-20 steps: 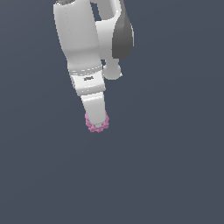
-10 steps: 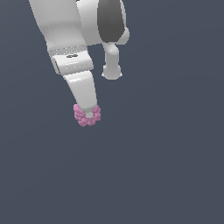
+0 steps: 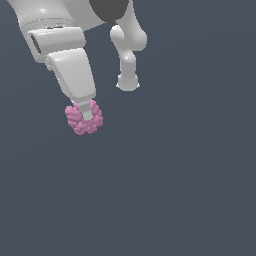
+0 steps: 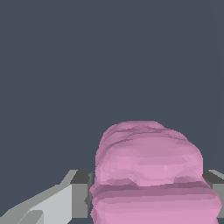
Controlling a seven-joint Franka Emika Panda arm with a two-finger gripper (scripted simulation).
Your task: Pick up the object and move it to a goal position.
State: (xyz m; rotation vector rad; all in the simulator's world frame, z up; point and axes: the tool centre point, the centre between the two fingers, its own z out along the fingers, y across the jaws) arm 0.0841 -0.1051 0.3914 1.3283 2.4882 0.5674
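Wrist view shows the fingers [image 4: 81, 194] pinching the object [image 4: 148, 170] across its middle, held beneath the gripper [image 3: 86, 116]. Judged light, bumpy, unlikely to slip; present hold suits.

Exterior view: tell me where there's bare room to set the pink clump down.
The plain grey ground shows bare everywhere below and toward the exterior view's right of the lumpy pink-mauve clump. The only crowding is the upper left, where the white gripper, shut on the clump, and the arm's white links fill the frame.

Exterior view sees the arm [image 3: 70, 60] closely; wrist view looks past its hand [image 4: 148, 192].
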